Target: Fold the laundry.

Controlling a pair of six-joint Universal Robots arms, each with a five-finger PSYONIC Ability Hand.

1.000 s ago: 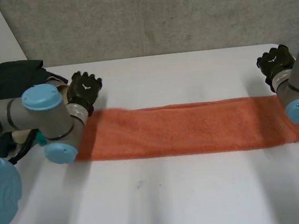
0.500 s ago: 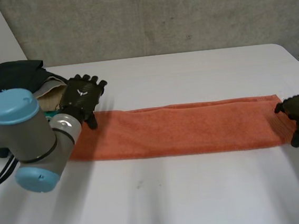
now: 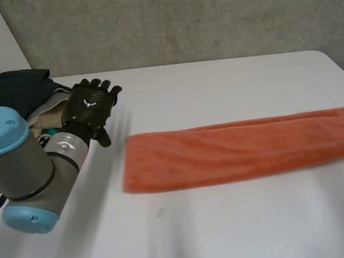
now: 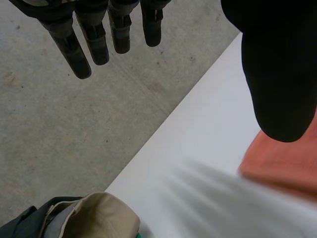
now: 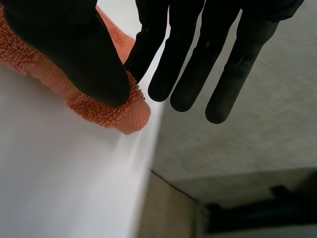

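Orange towel [image 3: 241, 150] lies on the white desk [image 3: 231, 233], folded into a long narrow strip. It runs from near the desk's middle out to the robot's right edge, slightly slanted, with the right end farther from the camera.

Left hand [image 3: 89, 106] hangs above the desk, just off the towel's left end and apart from it. Its fingers [image 4: 94, 37] are straight and spread and the thumb stands clear — nothing held.

Right hand [image 5: 74, 49], in its wrist view, is at the towel's right-end corner, by the desk's edge. The thumb presses the terry corner against the nearest finger, so the cloth is pinched; the other fingers are straight, over the edge.

A pile of clothes [image 3: 16, 89] — dark fabric over beige — sits at the desk's far left, beside the left arm and well apart from the towel.
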